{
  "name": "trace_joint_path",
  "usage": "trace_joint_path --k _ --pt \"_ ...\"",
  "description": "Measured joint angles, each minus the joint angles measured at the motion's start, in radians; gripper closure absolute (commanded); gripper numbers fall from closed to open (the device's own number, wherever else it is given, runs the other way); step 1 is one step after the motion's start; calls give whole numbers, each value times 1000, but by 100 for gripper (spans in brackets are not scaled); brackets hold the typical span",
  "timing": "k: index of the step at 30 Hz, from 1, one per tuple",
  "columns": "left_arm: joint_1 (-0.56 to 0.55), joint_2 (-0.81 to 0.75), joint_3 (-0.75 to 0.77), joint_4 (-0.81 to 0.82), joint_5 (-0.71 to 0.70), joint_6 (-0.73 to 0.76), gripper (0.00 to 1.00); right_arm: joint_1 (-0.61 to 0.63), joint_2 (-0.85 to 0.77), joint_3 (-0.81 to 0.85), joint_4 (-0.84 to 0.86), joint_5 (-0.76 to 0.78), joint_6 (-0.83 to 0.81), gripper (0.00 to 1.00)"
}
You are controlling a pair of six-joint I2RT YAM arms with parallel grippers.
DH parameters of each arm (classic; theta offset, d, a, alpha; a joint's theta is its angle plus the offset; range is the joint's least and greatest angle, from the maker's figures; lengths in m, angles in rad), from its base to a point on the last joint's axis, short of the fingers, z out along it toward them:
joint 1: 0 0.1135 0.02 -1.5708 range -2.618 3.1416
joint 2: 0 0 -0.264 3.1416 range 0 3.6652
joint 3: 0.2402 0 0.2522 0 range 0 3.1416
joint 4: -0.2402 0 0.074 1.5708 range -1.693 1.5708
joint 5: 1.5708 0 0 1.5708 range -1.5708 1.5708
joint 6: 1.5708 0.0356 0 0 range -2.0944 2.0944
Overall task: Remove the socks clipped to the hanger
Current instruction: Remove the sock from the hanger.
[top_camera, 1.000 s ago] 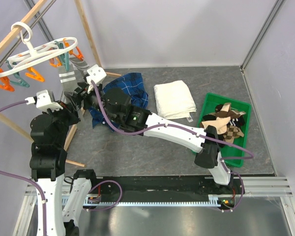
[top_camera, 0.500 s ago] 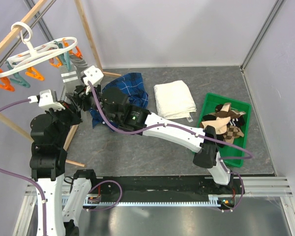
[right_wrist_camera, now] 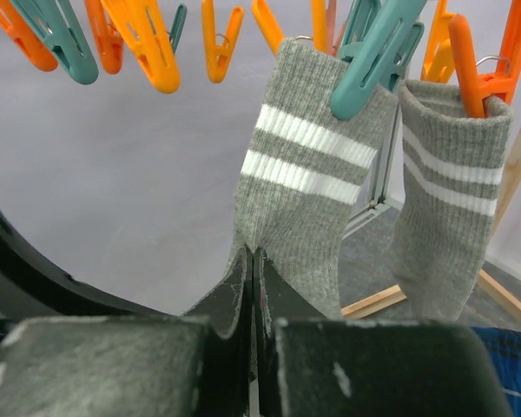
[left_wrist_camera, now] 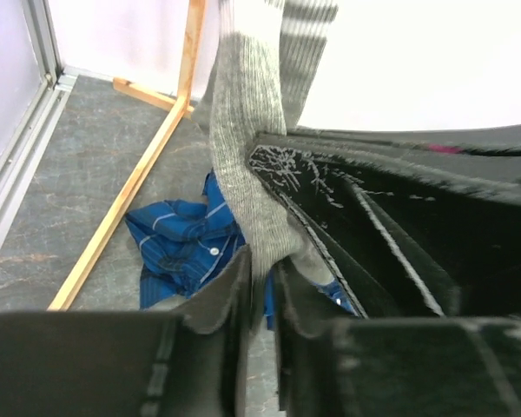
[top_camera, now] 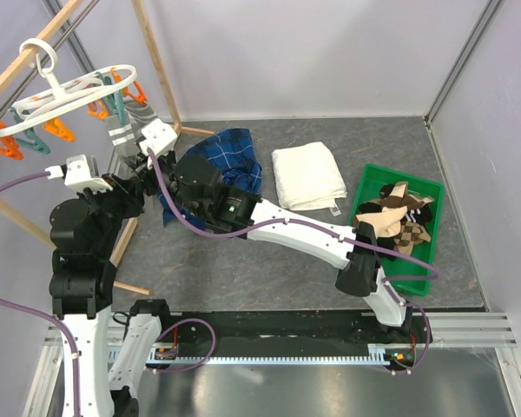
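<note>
As my right claw (right_wrist_camera: 253, 269) is clenched flat, its 2 fingers press together on the lower left edge of a grey sock (right_wrist_camera: 300, 191), so it is grasping this sock. The sock has 2 white stripes and hangs by its cuff from a teal pin (right_wrist_camera: 378, 56) of the hanger (top_camera: 59, 91). Just beside it, on the right in the r. wrist view, a 2nd sock (right_wrist_camera: 443, 217), also grey w/ white stripes, hangs from an orange pin (right_wrist_camera: 473, 52). More pins, orange and teal, hang along the top of that view.

My left claw (left_wrist_camera: 260, 271) is lower, at the foot end of a grey sock; which of the 2 it is, I cannot tell. Its fingers stand only a bit apart and the sock end goes down into the gap betw. them. Whether they pinch the cloth or only stand around it, I cannot tell. Both claws are close together under the hanger, at the far left of the surface (top_camera: 243, 269), w/ my right arm stretched across from the other side.

Below the left claw a blue shirt (left_wrist_camera: 178, 239) lies crumpled on the surface, and a wood pole (left_wrist_camera: 130, 200) lies flat just beside it. Right of the shirt, a bit apart, is a folded white towel (top_camera: 308, 174). At the far right a green bin (top_camera: 424, 265) holds loose socks (top_camera: 399, 217), brown-checked, beige and black, in one heap.
</note>
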Motion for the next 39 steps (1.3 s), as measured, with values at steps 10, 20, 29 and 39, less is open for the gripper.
trace_joint_path --k 10,20,29,39 --pt "0 13 138 -33 -62 -29 57 -26 -20 -67 79 -39 -65 100" --pt "0 86 364 -82 -103 -45 52 -39 -47 -131 131 -90 -93 100" --pt "0 280 549 -23 -74 -70 49 -39 -56 -149 166 -135 -95 100" --pt "0 440 597 3 -78 -71 42 -39 -63 -162 174 -175 -115 100"
